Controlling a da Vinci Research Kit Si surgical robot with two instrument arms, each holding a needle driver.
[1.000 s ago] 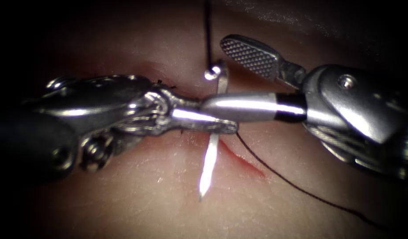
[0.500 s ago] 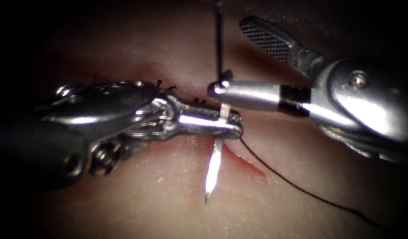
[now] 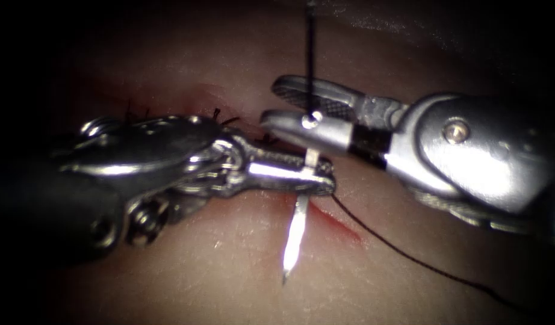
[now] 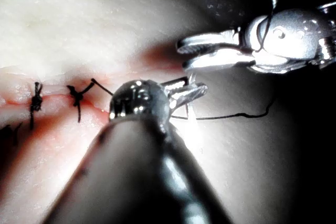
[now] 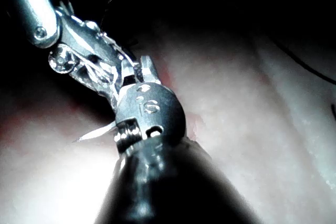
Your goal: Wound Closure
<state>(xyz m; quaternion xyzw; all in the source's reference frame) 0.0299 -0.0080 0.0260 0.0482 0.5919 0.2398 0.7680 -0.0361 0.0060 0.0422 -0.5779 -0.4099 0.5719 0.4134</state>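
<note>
My left tool's jaws (image 3: 325,177) are shut on the curved needle (image 3: 295,232) at about mid-curve, just above the cut (image 3: 337,224) in the tissue (image 3: 217,265). The needle is out of the tissue, its point free over the surface toward the camera. My right tool's jaws (image 3: 268,102) are still partly open at the needle's tail end, where the thread (image 3: 310,48) joins it and runs straight up. A second strand (image 3: 410,256) comes out from behind my left tool's jaws and trails to the lower right. The left wrist view shows both tools, left (image 4: 197,90) and right (image 4: 184,53), together at the needle.
Knotted stitches (image 4: 35,98) (image 4: 77,95) close the cut on the left tool's side; their cut ends (image 3: 217,113) stick up behind its wrist. Red fluid lines the open stretch of the cut. In the right wrist view the needle (image 5: 94,134) juts out beside the left tool (image 5: 79,51).
The right tool's wide-open jaws moved up along the needle to its tail end and partly closed there. The left tool kept its grip and shifted slightly right with the needle.
</note>
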